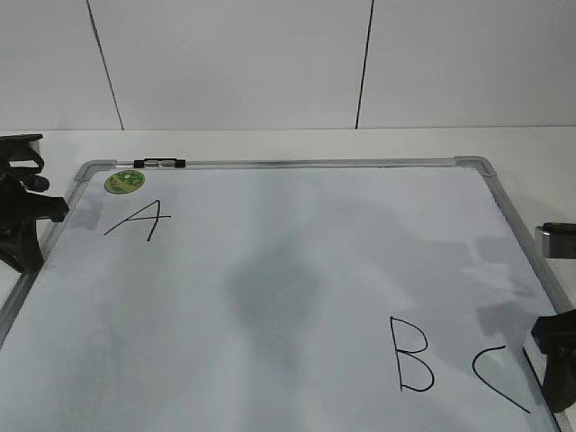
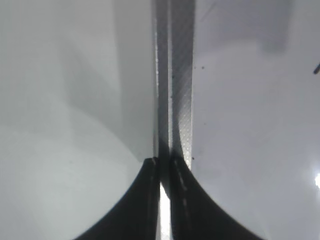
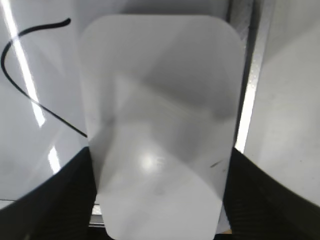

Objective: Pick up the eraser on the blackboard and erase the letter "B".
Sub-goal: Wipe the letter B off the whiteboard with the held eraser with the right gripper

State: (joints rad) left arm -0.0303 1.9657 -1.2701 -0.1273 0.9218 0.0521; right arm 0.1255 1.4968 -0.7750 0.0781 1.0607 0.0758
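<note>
The eraser [image 3: 159,125] sits between the two fingers of the right claw [image 3: 160,200], which flank its near end on either side; whether the pads actually press its flanks cannot be told from the right wrist view, though the claw looks set to pinch it. The eraser's long axis runs straight out ahead of the claw, parallel to the board's frame, which passes just to the claw's right. To the claw's left, partly hidden under the eraser's edge, runs the curve of the "C" [image 3: 30,95].

In the exterior view the right claw [image 1: 560,360] is at the board's [image 1: 270,297] right edge, and the "B" [image 1: 412,355] lies off to its left, beyond the "C" [image 1: 497,382]. So the coming move, as I judge it, is a sideways carry leftward past the "C".

The left claw [image 2: 165,200] is pressed together, over the board's left-side frame, well apart from the "B"; the right arm is plainly the nearer.
</note>
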